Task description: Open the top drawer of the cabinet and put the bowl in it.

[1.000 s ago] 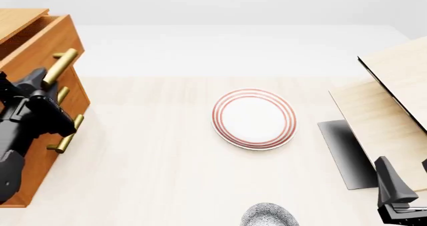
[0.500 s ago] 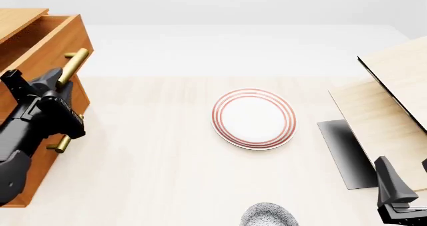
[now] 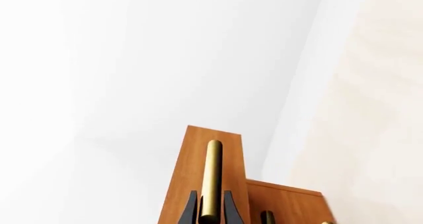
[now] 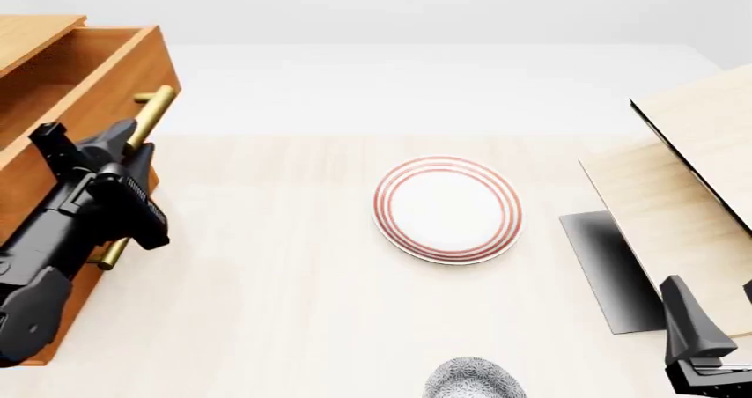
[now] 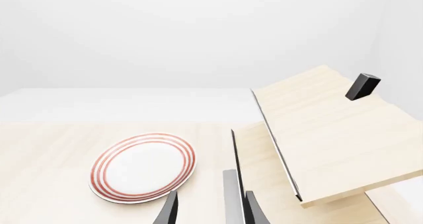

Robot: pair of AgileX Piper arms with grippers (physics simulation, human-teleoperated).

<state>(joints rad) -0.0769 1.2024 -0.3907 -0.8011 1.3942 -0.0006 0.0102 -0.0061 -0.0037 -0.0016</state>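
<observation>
The orange-brown cabinet (image 4: 30,33) stands at the table's left edge. Its top drawer (image 4: 112,81) is pulled partly out, showing its wooden inside. My left gripper (image 4: 127,143) is shut on the drawer's brass bar handle (image 4: 153,112). In the left wrist view both black fingertips (image 3: 190,210) clamp that handle (image 3: 212,177) against the drawer front (image 3: 191,169). The speckled bowl (image 4: 473,382) sits at the near edge, cut off by the frame. Right of it, my right gripper (image 4: 699,345) hangs low; in its wrist view the gripper (image 5: 211,211) is open and holds nothing.
A white plate with red rings (image 4: 448,209) lies mid-table, also in the right wrist view (image 5: 142,167). A pale wood structure (image 4: 693,178) with a black panel (image 4: 611,270) fills the right side. Two lower drawer handles (image 3: 266,216) show beneath the top one.
The top drawer has slid further out toward the right, drawn by my left gripper on its handle. The right arm, bowl and plate have stayed still.
</observation>
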